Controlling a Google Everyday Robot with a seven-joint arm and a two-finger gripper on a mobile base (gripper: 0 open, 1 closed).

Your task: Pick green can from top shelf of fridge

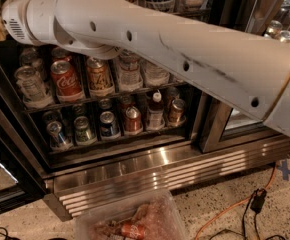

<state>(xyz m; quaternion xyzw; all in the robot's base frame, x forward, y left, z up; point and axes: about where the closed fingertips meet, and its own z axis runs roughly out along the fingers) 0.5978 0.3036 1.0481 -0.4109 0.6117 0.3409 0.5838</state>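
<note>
Seen from above: glossy white robot arm [185, 59], a thick tube dotted with small dark screw holes and smudged with grey scuffs, slanting across an open fridge [135, 165] from right edge to upper left. Ending there in a rounded, vented joint [21, 19]. Claw out of sight past that joint, so apart or together cannot be told.

Green can visible on the lower rack; arm covering the upper part of the cooler's interior.

Below the arm, a dark wire shelf [110, 97] with a thin front rail, lined with white plastic cup holders. Standing upright in them, left to right: a silvery can [30, 83], a red Coca-Cola can [66, 80], an orange-brown can [99, 76] and pale, clear-looking containers [130, 74].

One level down, a lower rack [116, 137] of smaller cylinders: a green can, a blue can [108, 124], a red can [132, 120], a white-capped bottle [156, 110] and a coppery can [176, 111], shoulder to shoulder.

Along the base, brushed stainless steel folded into a louvred grille [150, 180], bright with reflections.

On the speckled terrazzo floor [220, 191], a crumpled clear plastic tub [155, 211] just in front of the grille, with a small red can [133, 230] lying on its side inside. At right, an orange cable [224, 216] curving over the floor.
</note>
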